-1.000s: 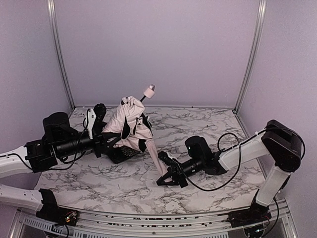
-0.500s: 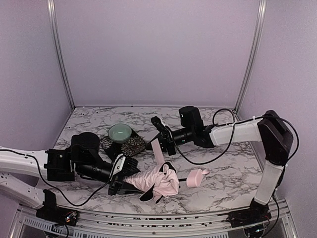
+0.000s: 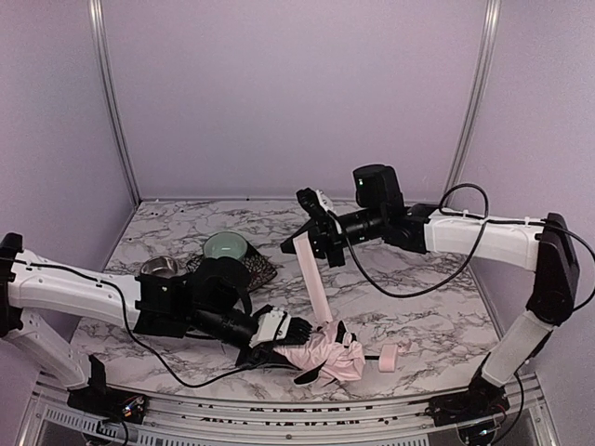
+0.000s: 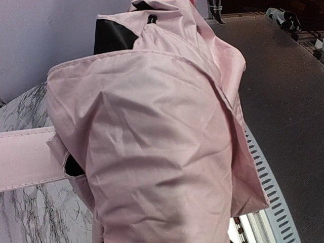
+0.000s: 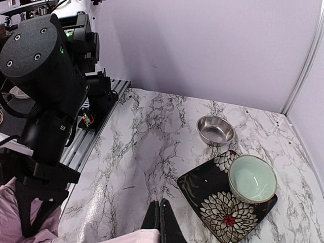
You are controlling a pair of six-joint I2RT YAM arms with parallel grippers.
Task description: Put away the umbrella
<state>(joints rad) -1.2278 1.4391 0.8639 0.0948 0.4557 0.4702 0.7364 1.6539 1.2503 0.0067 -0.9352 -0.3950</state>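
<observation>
At the front edge of the marble table (image 3: 418, 279), a little right of the middle, the umbrella (image 3: 330, 358) sits low as a crumpled pink bundle with black lining showing at its folds. Whether it rests on the tabletop or hangs just above it cannot be told. Its thin black shaft (image 3: 370, 356) sticks out to the right and ends in the small pink handle (image 3: 389, 356).

The left gripper (image 3: 296, 332) comes in from the left and is clamped on the bundle, its dark fingers partly closed around the fabric. In the left wrist view the pink cloth (image 4: 152, 152) fills the middle of the picture and hides the fingers.

From the bundle a long pink strap (image 3: 316, 283) runs up and away, pulled straight. Its far end is pinched in the right gripper (image 3: 310, 243), which hangs above the middle of the table with its fingers pressed together on the strap (image 5: 136, 237).

Further back on the left lies a dark square plate (image 3: 260, 271) with a flower pattern, and a pale green bowl (image 3: 226, 247) stands on it. A small steel bowl (image 3: 160, 268) stands just beside the plate, to its left.
</observation>
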